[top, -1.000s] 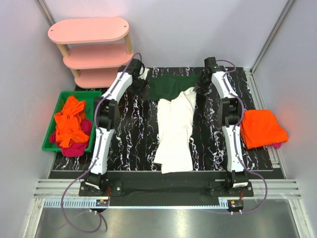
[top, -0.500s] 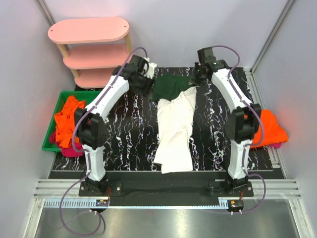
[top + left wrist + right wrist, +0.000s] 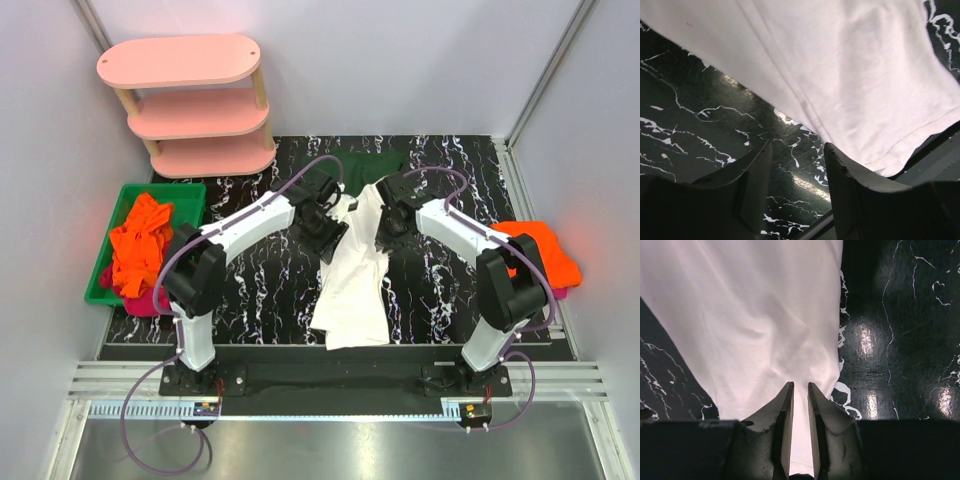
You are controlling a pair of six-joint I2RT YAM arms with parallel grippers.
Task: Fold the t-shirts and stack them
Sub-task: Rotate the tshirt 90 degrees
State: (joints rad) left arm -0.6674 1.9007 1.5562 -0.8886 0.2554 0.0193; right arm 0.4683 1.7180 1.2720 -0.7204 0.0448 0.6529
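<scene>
A white t-shirt [image 3: 352, 285] lies lengthwise on the black marbled table [image 3: 260, 290], with a separate dark green cloth [image 3: 375, 164] at the far end. My right gripper [image 3: 386, 228] hangs over the shirt's upper right part. In the right wrist view the right gripper [image 3: 800, 387] is nearly shut, empty, above the white t-shirt [image 3: 755, 315]. My left gripper [image 3: 333, 228] is at the shirt's upper left edge. In the left wrist view the left gripper [image 3: 797, 155] is open, with only marble between its fingers [image 3: 845, 180] and white cloth [image 3: 865, 75] just beyond.
A green bin [image 3: 192, 196] at the left holds orange t-shirts [image 3: 140, 245] and a magenta one [image 3: 150, 300]. At the right edge, a folded orange t-shirt [image 3: 540, 255] lies on magenta cloth [image 3: 560, 292]. A pink three-tier shelf [image 3: 190, 100] stands at the back left.
Both arms have swung back from the table's far edge toward its middle. The shirt's upper white part has stayed where it was.
</scene>
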